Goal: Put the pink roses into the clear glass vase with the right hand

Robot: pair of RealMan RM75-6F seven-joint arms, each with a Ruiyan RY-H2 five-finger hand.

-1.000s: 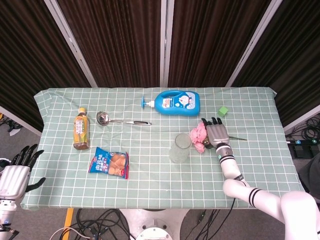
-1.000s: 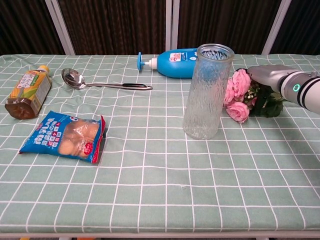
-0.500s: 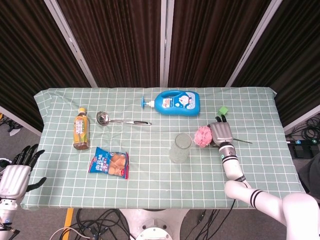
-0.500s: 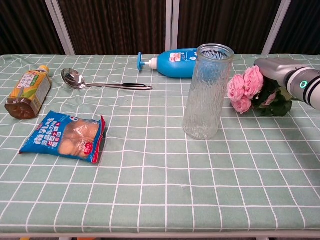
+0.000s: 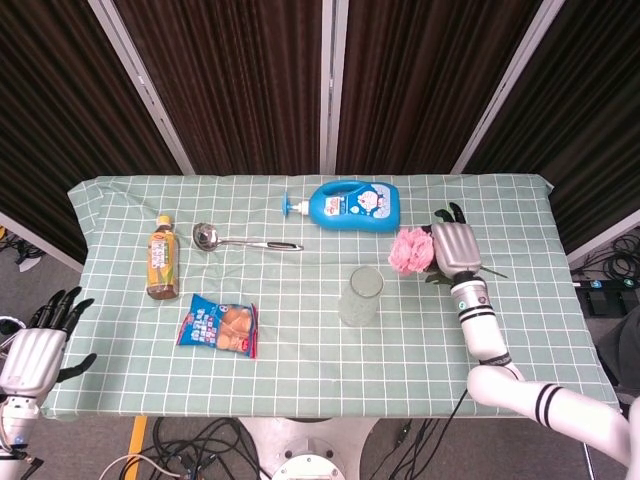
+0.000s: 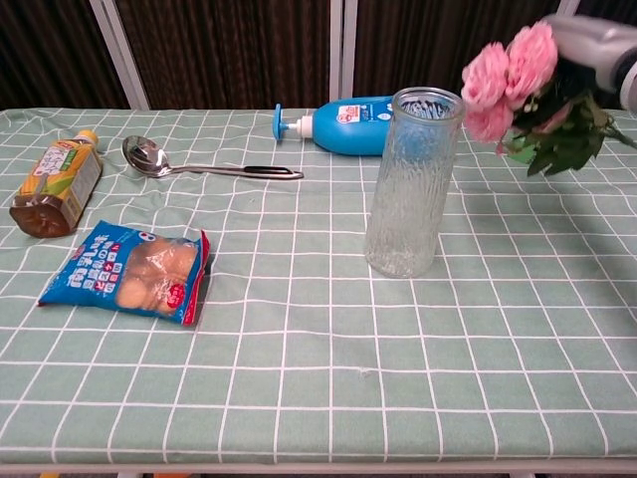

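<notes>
My right hand (image 5: 455,246) (image 6: 597,42) holds the pink roses (image 5: 408,250) (image 6: 508,76) lifted off the table, blooms pointing left toward the vase and green leaves (image 6: 562,134) hanging below. The clear glass vase (image 5: 360,296) (image 6: 410,183) stands upright and empty on the checked cloth, left of and below the roses. In the chest view the blooms are level with the vase rim, just to its right. My left hand (image 5: 36,345) hangs off the table's front left corner, fingers spread, holding nothing.
A blue lotion bottle (image 5: 354,204) lies behind the vase. A metal ladle (image 5: 243,240), a drink bottle (image 5: 162,258) and a blue snack packet (image 5: 219,326) lie to the left. A small green cube (image 5: 445,223) sits behind my right hand.
My right hand has lifted the roses off the table and raised them up and back, from beside the vase's middle to about its rim height. The left hand stayed put.
</notes>
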